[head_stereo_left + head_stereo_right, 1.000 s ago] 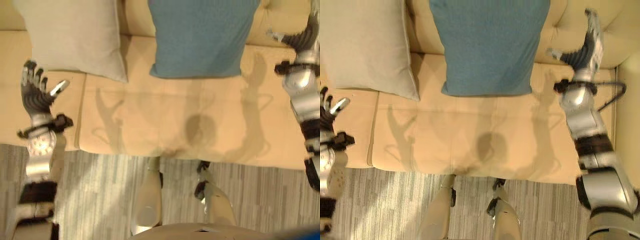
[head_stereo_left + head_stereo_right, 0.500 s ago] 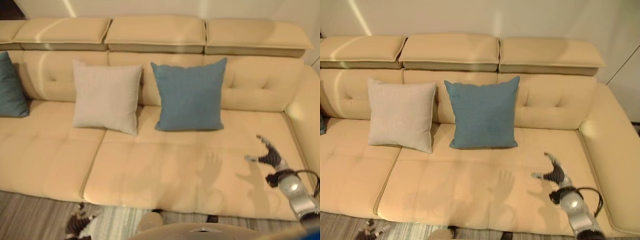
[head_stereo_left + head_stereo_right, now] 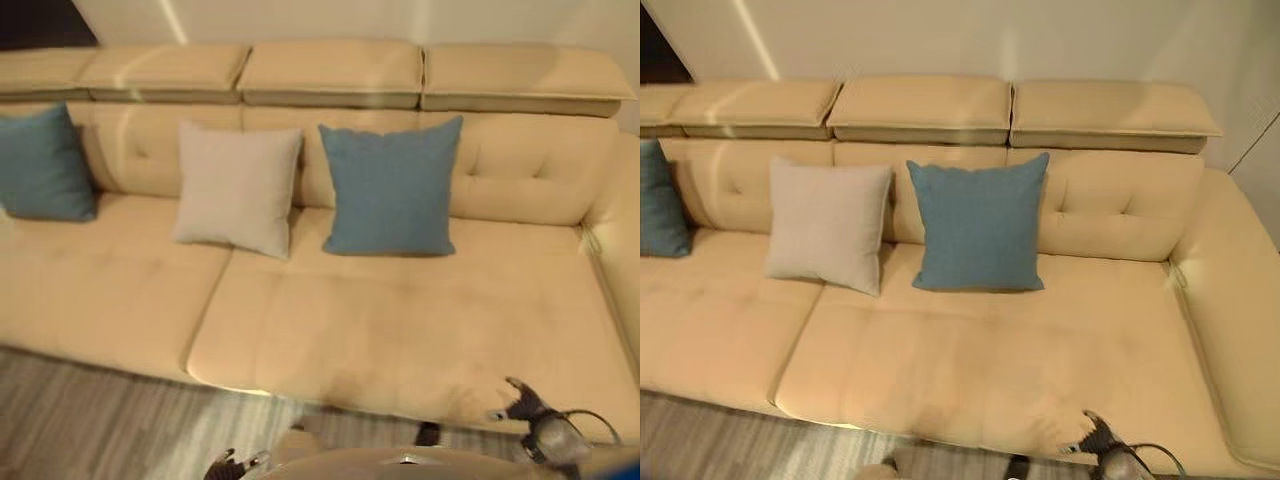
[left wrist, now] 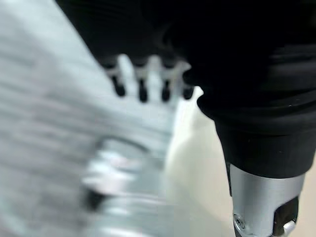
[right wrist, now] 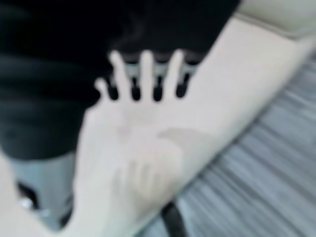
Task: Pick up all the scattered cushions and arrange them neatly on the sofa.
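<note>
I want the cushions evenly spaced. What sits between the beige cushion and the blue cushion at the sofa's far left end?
Nothing: between the beige cushion and the far-left blue cushion the left eye view shows bare sofa seat and backrest.

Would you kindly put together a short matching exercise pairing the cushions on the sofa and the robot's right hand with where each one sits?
Things:
1. beige cushion
2. middle blue cushion
3. far blue cushion
4. right hand

Places:
A. over the front edge of the sofa seat, holding nothing
B. against the backrest at the sofa's left end
C. upright against the backrest, right of the beige cushion
D. leaning on the backrest between the two blue cushions

Pairs: 1-D, 2-C, 3-B, 4-A
</note>
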{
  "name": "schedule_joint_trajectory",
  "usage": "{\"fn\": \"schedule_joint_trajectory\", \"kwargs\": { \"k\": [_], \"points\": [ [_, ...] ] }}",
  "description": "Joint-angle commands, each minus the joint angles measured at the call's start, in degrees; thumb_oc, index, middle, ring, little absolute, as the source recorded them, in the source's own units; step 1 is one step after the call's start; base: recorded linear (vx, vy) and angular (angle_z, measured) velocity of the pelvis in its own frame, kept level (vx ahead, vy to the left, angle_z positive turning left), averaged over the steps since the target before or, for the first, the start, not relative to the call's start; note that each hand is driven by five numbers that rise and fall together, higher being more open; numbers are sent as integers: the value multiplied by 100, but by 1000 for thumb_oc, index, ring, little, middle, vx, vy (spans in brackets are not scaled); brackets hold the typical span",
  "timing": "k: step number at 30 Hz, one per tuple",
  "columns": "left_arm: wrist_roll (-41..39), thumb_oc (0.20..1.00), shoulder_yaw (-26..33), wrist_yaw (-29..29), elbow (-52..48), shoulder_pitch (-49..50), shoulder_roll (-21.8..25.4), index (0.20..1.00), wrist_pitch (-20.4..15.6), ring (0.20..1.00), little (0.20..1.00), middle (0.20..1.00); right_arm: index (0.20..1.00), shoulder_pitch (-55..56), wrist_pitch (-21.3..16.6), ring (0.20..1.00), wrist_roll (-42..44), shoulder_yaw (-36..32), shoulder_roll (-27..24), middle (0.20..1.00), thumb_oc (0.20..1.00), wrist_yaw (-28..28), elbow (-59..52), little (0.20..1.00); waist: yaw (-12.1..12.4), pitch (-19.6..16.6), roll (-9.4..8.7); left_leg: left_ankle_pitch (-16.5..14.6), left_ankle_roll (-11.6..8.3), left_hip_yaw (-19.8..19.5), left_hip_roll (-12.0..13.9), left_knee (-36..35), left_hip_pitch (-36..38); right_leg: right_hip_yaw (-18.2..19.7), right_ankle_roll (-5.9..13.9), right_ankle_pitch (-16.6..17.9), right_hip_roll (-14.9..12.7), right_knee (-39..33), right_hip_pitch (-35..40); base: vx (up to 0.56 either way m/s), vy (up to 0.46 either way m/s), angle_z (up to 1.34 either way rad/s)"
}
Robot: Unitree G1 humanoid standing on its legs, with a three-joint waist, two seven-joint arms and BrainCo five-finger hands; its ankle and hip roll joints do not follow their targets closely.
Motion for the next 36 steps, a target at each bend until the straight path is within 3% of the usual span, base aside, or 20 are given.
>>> {"fn": "schedule_joint_trajectory", "kwargs": {
  "k": [1,3,5,8,9,12,13,19,25,36],
  "points": [
    [-41,1000,-8,86,-94,64,272,1000,-23,1000,1000,1000,1000,-173,52,1000,-141,-36,192,1000,1000,6,-75,1000,248,59,-345,-604,369,-177,-320,286,-9,281,701,243,-528,191,-415,-132,116,22],
    [28,1000,-50,115,-22,27,217,1000,4,1000,1000,1000,1000,-212,159,1000,-331,-36,207,1000,1000,20,62,1000,353,105,-346,-882,518,-72,-673,413,51,126,836,542,-975,212,-570,-240,170,-12],
    [69,1000,-89,103,20,-19,225,1000,27,1000,1000,1000,1000,-303,201,1000,-454,14,246,1000,1000,15,163,1000,443,144,-292,-966,601,30,-716,585,5,39,802,470,-1124,308,-681,-249,64,-40],
    [119,1000,-84,85,54,-37,322,1000,104,1000,1000,1000,1000,-400,256,1000,-461,94,286,1000,1000,45,217,1000,558,172,-275,-909,757,198,-743,753,-90,-52,586,17,-954,939,-600,-185,-7,-36],
    [164,1000,-92,99,79,29,412,1000,104,1000,1000,1000,1000,-361,245,1000,-412,133,374,1000,1000,1,292,1000,617,101,-293,-797,828,297,-727,735,-134,7,506,-330,-714,1443,-458,-88,-13,-29],
    [48,1000,-115,151,20,65,373,1000,56,1000,1000,1000,1000,-418,325,1000,-306,140,480,1000,1000,-70,367,1000,700,31,-411,-653,743,355,-745,559,-191,-93,523,-455,-514,1214,-174,-41,-160,-26],
    [-10,1000,-136,154,54,22,299,1000,57,1000,1000,1000,1000,-460,335,1000,-208,192,519,1000,1000,-98,393,1000,670,-71,-456,-588,703,465,-682,373,-150,-45,577,-335,-385,776,17,3,-245,-23],
    [62,1000,-200,193,116,-163,242,1000,90,1000,1000,1000,1000,-314,275,1000,6,173,562,1000,1000,-168,329,1000,467,-243,-462,-246,535,626,-476,-30,-87,-50,629,-179,-105,-78,391,18,-187,-17],
    [455,1000,-524,160,206,-394,167,1000,168,1000,1000,1000,1000,-84,284,1000,120,-4,636,1000,1000,-230,562,1000,228,-310,-405,-116,462,821,-367,-280,105,48,639,-277,-47,-78,422,-13,-90,-3],
    [555,1000,-509,211,304,-489,185,1000,209,1000,1000,1000,1000,26,319,1000,107,-80,680,1000,1000,-216,639,1000,139,-346,-359,-93,461,1053,-350,-471,318,109,727,-182,-140,-78,385,-10,-16,-10]
  ]
}}
